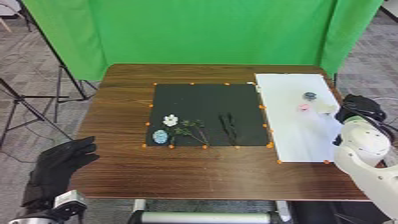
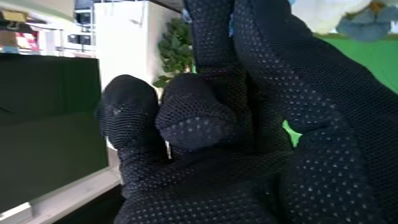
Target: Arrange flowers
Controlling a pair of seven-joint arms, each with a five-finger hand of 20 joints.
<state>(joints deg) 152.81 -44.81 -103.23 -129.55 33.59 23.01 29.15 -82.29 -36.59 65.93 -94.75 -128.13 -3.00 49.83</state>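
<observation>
My right hand [image 1: 360, 106] is over the right edge of the white sheet [image 1: 298, 135], close beside a cream flower [image 1: 326, 108]. A pink flower [image 1: 304, 107] and a grey-blue flower [image 1: 309, 95] lie on that sheet. On the black mat [image 1: 191, 102] are a white flower [image 1: 171, 120], a blue patterned oval object [image 1: 160, 136], leafy green stems [image 1: 187, 132] and dark stems [image 1: 229, 129]. My left hand [image 1: 60, 164] is open at the table's left edge. In the right wrist view my right hand [image 2: 213, 175] partly covers green leaves [image 2: 175, 47]; a grey-blue flower [image 2: 366, 27] is beyond it.
The brown wooden table [image 1: 178, 175] carries the mat and sheet, with small orange markers [image 1: 205, 147] along their edges. A green curtain [image 1: 213, 35] hangs behind it. Tripod legs [image 1: 35, 110] stand off to the left.
</observation>
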